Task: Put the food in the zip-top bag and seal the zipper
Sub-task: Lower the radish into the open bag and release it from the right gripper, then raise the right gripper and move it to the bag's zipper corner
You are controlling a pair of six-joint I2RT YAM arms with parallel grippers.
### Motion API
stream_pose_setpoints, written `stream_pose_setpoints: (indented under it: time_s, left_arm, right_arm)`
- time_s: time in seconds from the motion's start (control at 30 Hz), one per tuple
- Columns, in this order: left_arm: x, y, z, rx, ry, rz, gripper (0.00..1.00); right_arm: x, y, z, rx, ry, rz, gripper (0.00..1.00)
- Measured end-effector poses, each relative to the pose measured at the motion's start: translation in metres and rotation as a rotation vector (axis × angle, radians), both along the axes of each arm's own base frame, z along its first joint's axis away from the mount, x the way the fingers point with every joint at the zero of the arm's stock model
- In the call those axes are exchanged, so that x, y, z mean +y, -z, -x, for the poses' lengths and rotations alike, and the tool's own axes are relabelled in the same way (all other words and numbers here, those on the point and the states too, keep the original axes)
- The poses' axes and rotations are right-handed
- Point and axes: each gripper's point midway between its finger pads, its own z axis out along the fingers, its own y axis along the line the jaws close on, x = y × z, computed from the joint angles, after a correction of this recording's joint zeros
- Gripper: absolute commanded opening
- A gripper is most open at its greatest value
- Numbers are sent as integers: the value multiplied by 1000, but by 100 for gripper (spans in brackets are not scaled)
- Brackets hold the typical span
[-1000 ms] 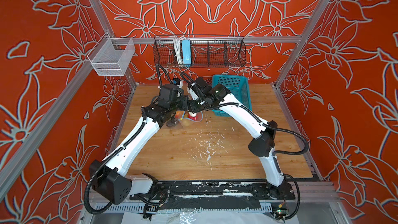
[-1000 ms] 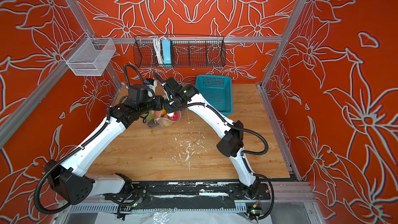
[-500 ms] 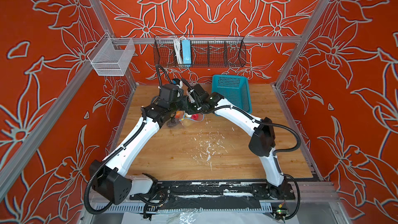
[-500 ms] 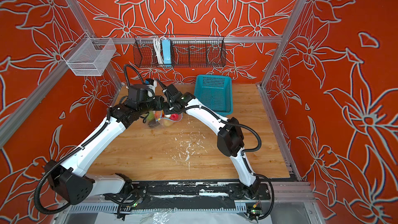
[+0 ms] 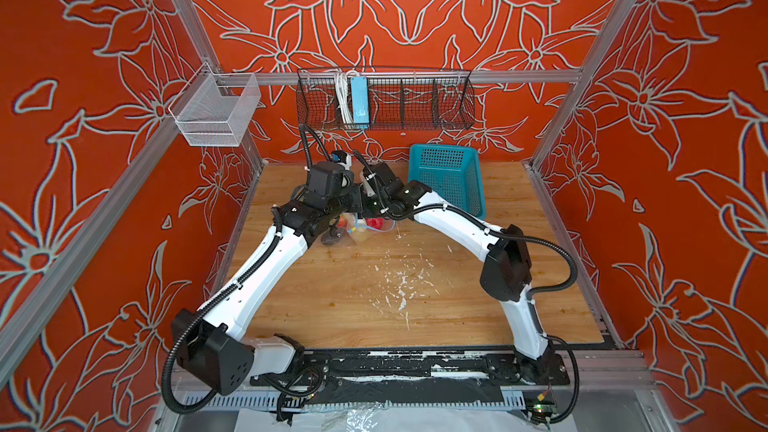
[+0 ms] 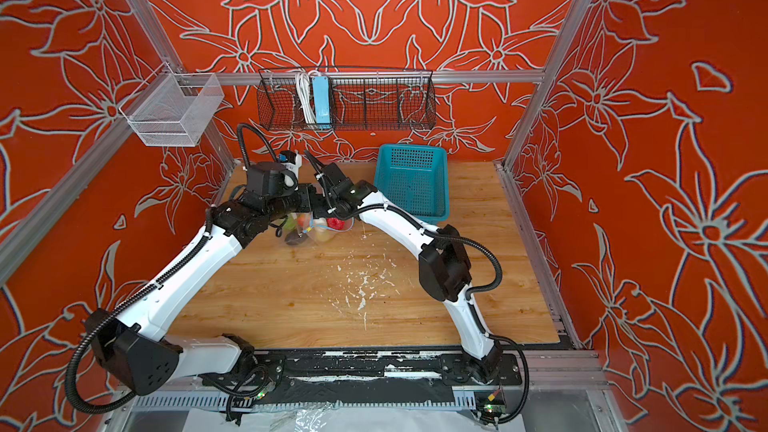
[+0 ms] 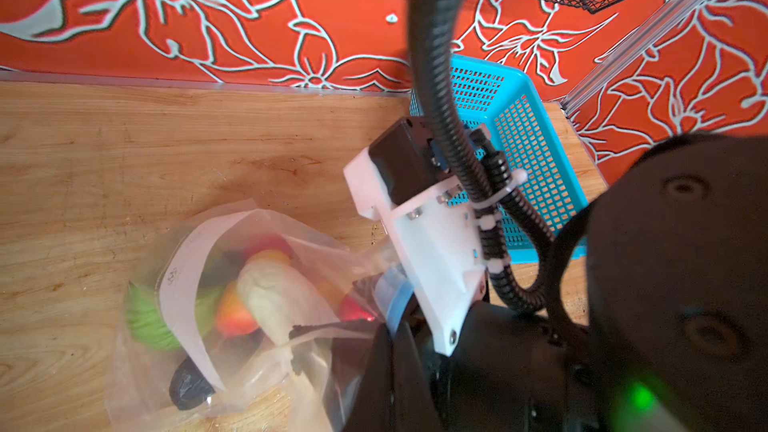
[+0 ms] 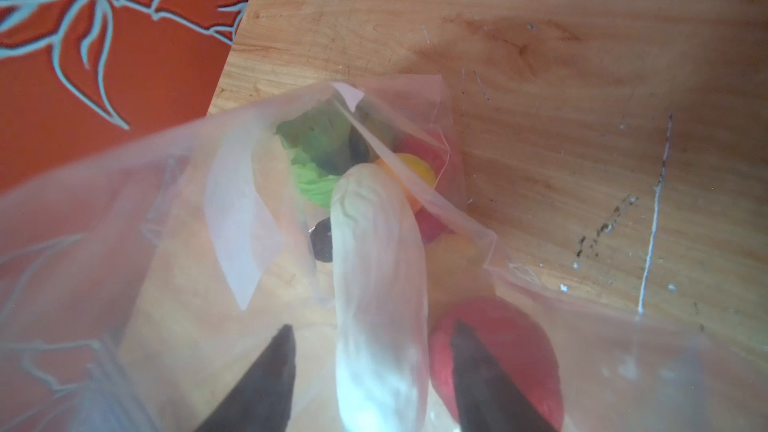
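A black wire rack (image 5: 384,97) hangs on the orange floral wall, holding a light-blue power strip (image 5: 360,100) and white cable (image 5: 343,99). Left of the rack hangs a white mesh basket (image 5: 216,112). Below the rack, a teal basket (image 5: 451,184) sits on the wooden tabletop (image 5: 415,317), with white flecks (image 5: 399,280) nearer the front.

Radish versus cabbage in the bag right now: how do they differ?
The white radish is long and smooth; the green cabbage is rounder and ruffled. The radish lies between the open fingers of the right gripper; the cabbage sits deeper, clear of them. Both are inside the zip-top bag.
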Motion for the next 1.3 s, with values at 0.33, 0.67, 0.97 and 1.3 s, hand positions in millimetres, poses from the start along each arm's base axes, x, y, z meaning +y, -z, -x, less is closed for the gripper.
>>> stream_pose_setpoints:
  time_s: [0.33, 0.67, 0.97, 1.3]
  left_arm:
    - [2, -1, -2, -11, -10, -11, 0]
    - [6, 10, -6, 19, -36, -48, 0]
    - [9, 10, -7, 17, -45, -62, 0]
    - [9, 11, -7, 18, -46, -63, 0]
  right_arm:
    - [-6, -9, 5, 8, 10, 2, 56]
    - [-19, -45, 18, -22, 25, -52, 34]
    - [-43, -45, 40, -54, -1, -36, 37]
    - [-59, -94, 67, -391, -244, -44, 98]
